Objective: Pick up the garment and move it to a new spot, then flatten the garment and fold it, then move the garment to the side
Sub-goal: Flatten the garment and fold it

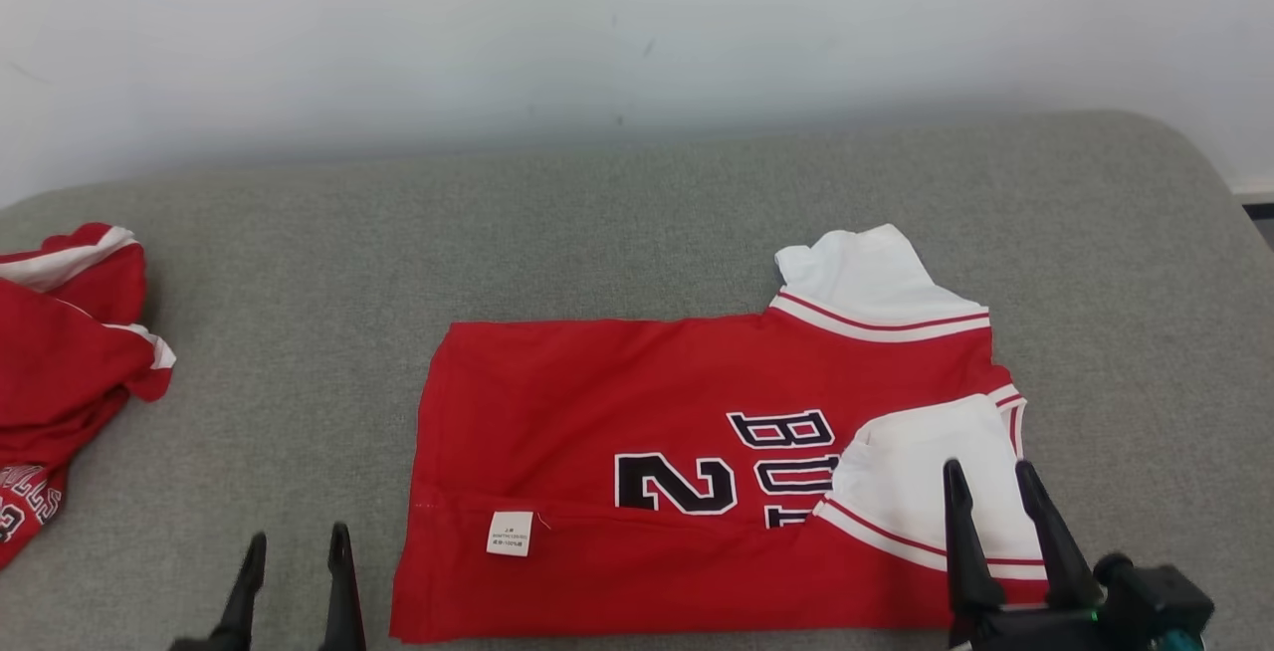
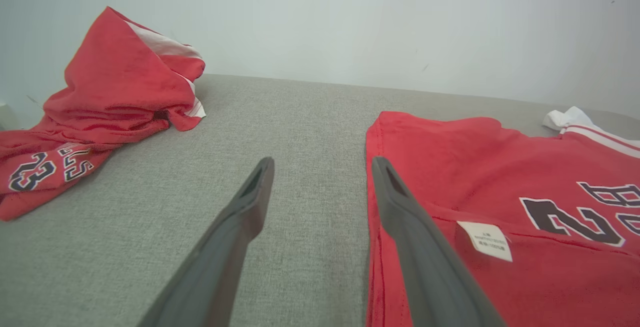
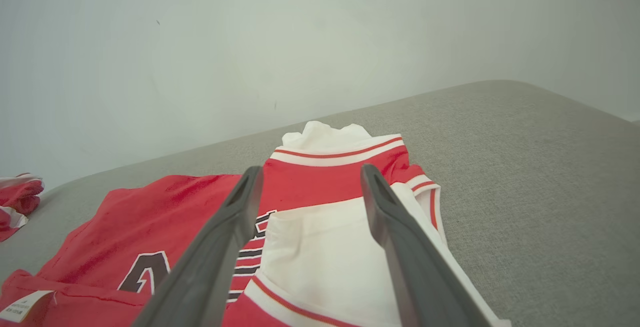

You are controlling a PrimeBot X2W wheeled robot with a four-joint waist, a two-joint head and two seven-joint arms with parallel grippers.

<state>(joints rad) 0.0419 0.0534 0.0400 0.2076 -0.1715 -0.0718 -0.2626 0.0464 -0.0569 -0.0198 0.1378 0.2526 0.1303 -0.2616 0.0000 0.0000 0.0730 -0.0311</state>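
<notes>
Red garment [image 1: 597, 402] lies crosswise; we hold our right gripper [image 1: 987, 472] over its sleeve end, left gripper [image 1: 299, 534] beside its hem, both agape, empty.

The folded red-and-white jersey [image 1: 637, 432] lies centre-right on the grey fabric cushion [image 1: 597, 233]. A crumpled red jersey [image 1: 60, 362] lies at its left edge.

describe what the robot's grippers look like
The left gripper and right gripper match: two long, slim fingers each, black to dark grey, tapering to pointed tips. In the wrist views a shallow recess shows near each fingertip. The right one sits on a black base with teal accents.
</notes>
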